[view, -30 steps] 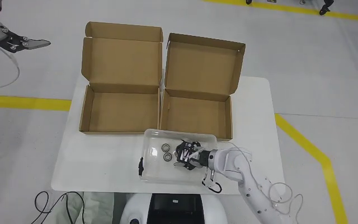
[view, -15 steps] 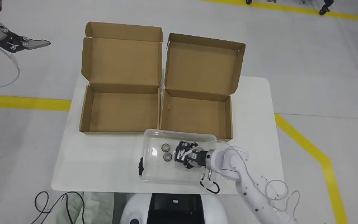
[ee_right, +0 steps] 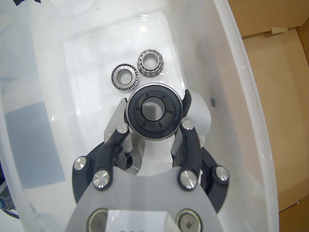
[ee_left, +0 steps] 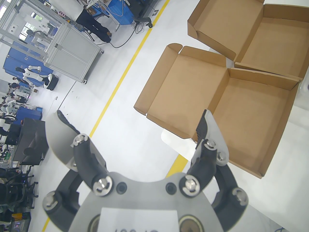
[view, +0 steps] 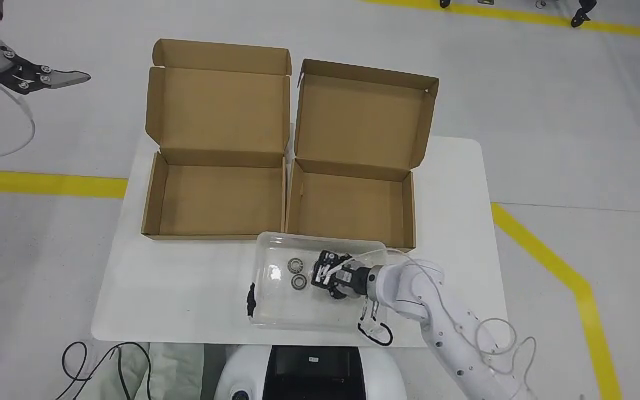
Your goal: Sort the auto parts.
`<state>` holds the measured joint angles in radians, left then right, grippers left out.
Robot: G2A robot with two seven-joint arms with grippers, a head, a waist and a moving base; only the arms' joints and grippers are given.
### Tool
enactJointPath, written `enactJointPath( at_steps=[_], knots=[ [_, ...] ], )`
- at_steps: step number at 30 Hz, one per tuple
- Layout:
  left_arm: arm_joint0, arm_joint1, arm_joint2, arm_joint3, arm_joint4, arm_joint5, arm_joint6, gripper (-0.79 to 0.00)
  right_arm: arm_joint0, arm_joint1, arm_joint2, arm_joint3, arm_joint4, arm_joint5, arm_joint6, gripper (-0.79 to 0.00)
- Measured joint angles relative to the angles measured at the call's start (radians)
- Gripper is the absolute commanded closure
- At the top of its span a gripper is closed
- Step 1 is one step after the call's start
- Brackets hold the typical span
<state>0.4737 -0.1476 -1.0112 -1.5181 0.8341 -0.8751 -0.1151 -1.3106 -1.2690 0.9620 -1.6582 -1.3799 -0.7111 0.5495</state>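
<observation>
A clear plastic bin [view: 270, 300] stands at the table's near edge. Inside it my right gripper [ee_right: 154, 112] [view: 335, 276] is shut on a large black bearing [ee_right: 154, 112] with a metal rim, gripped by its sides. Two small silver roller bearings [ee_right: 125, 77] [ee_right: 150, 63] lie on the bin floor just past it; in the top view they sit one above the other. My left gripper [ee_left: 135, 131] hangs open and holds nothing, off the table's left side, high over the floor; it appears at the far left [view: 45, 76].
Two open cardboard boxes [view: 212, 200] [view: 350, 208] stand side by side behind the bin, lids folded back. They also show in the left wrist view [ee_left: 246, 112] [ee_left: 270, 47]. The white table [view: 450, 200] has free room at its right.
My right gripper has shifted slightly left inside the bin with the black bearing between its fingers. The left arm and the small bearings have not moved.
</observation>
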Motion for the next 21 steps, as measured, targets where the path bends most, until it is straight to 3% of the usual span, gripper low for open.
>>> enactJointPath(
  at_steps=[11,21],
  knots=[
    [0.000,0.000,0.000,0.000,0.000,0.000,0.000,-0.785,-0.031,0.021,0.048,-0.047,-0.005,-0.032,-0.176,0.000],
    [0.000,0.000,0.000,0.000,0.000,0.000,0.000,-0.785,-0.047,0.037,0.104,-0.076,0.023,-0.085,-0.459,0.000]
  ],
)
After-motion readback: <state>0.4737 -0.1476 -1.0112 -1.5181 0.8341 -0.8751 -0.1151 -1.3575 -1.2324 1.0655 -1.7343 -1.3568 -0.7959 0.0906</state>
